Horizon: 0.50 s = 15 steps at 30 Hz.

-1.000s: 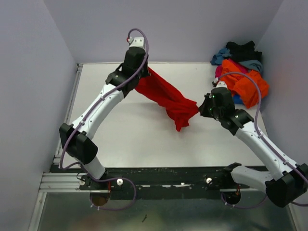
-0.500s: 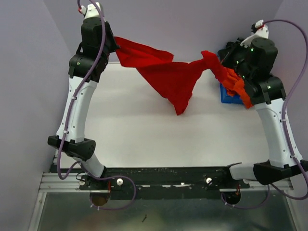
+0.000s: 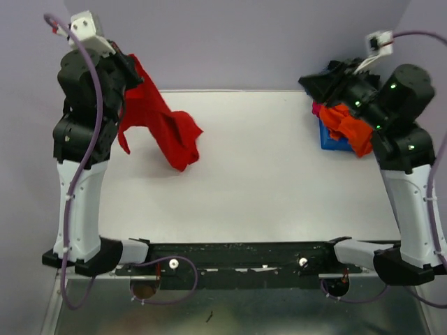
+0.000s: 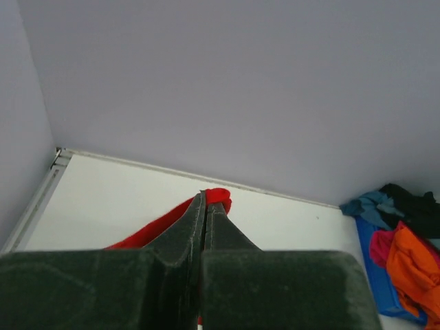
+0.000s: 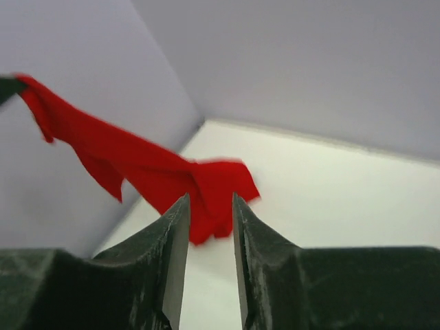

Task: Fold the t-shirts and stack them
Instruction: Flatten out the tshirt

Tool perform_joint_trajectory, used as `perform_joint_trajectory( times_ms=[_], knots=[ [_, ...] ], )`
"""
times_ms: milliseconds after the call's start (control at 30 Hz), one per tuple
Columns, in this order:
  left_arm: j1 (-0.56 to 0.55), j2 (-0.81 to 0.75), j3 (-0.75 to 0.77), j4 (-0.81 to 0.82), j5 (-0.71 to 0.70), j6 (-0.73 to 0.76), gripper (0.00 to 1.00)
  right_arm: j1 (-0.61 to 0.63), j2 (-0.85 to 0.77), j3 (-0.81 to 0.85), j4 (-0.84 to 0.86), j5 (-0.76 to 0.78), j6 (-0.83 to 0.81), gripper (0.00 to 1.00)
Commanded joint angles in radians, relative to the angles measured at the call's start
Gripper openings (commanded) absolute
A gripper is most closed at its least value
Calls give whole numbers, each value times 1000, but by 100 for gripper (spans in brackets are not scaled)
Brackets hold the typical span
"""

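Observation:
The bright red t-shirt (image 3: pixel 164 129) hangs bunched from my left gripper (image 3: pixel 129 66), which is raised high at the far left and shut on its cloth. In the left wrist view the fingers are pressed together with the red t-shirt (image 4: pixel 218 199) pinched at the left gripper's tips (image 4: pixel 205 196). My right gripper (image 3: pixel 307 82) is raised at the far right, open and empty. In the right wrist view the red t-shirt (image 5: pixel 206 182) shows far off beyond the right gripper (image 5: pixel 210 199). The other t-shirts lie piled at the back right, with the orange one (image 3: pixel 353 129) on top.
The pile rests in a blue bin (image 3: pixel 330 139) in the back right corner. The left wrist view shows the orange (image 4: pixel 412 265), magenta (image 4: pixel 381 244), grey-blue (image 4: pixel 368 204) and black (image 4: pixel 412 206) shirts there. Grey walls close in the back and both sides.
The right gripper has let go of the red t-shirt and opened. The left arm has swung up and left, and the shirt now hangs from it alone.

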Motion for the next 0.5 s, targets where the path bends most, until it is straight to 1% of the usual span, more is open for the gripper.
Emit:
perform_joint_trajectory(
  times_ms=[0, 100, 200, 267, 367, 467],
  knots=[
    [7, -152, -342, 145, 46, -30, 0, 72, -19, -374, 96, -133, 4, 47],
    [7, -166, -419, 150, 57, -30, 0, 141, -10, -523, 148, -100, -15, 59],
    [6, -183, -447, 169, 92, -29, 0, 204, 18, -626, 217, -71, -18, 66],
    [6, -190, -445, 167, 109, -29, 0, 244, 50, -674, 286, -51, -9, 67],
    [6, -192, -441, 163, 178, -38, 0, 287, 139, -675, 308, -19, -13, 67],
    [-12, -189, -470, 190, 256, -71, 0, 293, 152, -706, 346, 13, 4, 66]
  ],
)
